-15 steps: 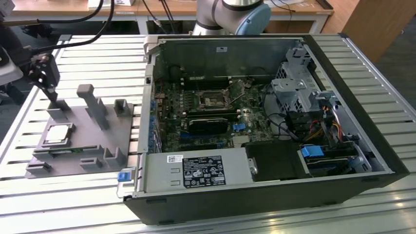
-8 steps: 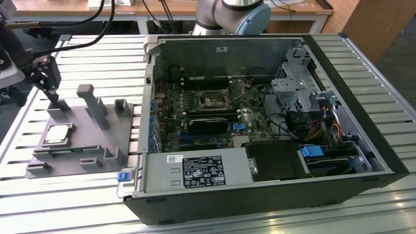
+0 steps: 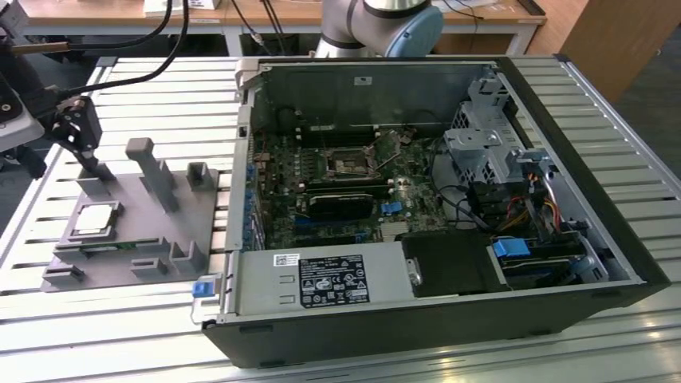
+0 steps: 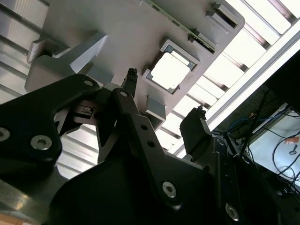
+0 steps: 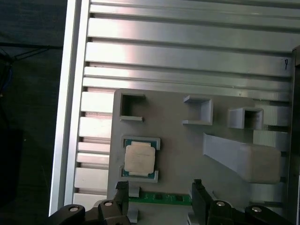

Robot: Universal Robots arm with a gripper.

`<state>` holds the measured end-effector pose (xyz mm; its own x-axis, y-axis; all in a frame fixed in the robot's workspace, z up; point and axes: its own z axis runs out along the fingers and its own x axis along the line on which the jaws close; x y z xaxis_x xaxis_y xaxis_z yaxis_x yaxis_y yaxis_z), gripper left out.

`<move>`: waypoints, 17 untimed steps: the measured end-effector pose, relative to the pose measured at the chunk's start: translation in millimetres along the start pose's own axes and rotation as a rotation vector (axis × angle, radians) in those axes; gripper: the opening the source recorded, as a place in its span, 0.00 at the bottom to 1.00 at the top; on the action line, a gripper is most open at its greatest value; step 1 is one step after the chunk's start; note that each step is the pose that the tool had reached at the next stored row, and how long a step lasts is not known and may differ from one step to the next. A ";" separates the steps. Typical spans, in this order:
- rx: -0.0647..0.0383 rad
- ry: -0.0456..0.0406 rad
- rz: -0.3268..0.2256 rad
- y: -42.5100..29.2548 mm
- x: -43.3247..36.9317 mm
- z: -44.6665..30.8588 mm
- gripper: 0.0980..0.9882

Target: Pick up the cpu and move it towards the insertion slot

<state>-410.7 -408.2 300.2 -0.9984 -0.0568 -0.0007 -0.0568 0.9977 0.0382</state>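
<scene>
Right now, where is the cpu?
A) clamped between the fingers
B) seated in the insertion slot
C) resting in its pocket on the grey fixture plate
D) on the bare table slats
C: the cpu rests in a pocket of the grey fixture plate, and the gripper is open, holding nothing.

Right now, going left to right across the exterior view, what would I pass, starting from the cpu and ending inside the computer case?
cpu → tall grey fixture post → insertion slot → metal drive cage

cpu (image 3: 96,217) on fixture plate (image 3: 107,271) | plate @ the exterior view's left of pc case (image 3: 627,231) | insertion slot (image 3: 349,163) w/in case
</scene>
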 end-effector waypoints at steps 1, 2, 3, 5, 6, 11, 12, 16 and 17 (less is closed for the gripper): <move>0.000 0.0001 -0.001 -0.4 0.3 1.3 0.62; 0.000 0.0001 -0.001 -0.7 0.5 2.7 0.62; 0.000 0.0001 -0.001 -0.9 1.0 4.0 0.62; 0.000 0.0000 -0.001 -1.1 1.5 6.8 0.62; 0.000 0.0001 -0.001 -1.1 1.8 8.1 0.62; 0.000 0.0000 -0.001 -1.0 3.0 12.8 0.62; 0.000 0.0000 -0.001 -0.9 3.3 13.7 0.62; 0.000 0.0001 -0.001 -0.8 4.0 17.0 0.62; 0.000 0.0001 -0.001 -0.8 4.1 17.5 0.62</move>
<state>-414.8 -408.5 282.6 -0.9983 -0.0578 -0.0006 -0.0578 0.9976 0.0382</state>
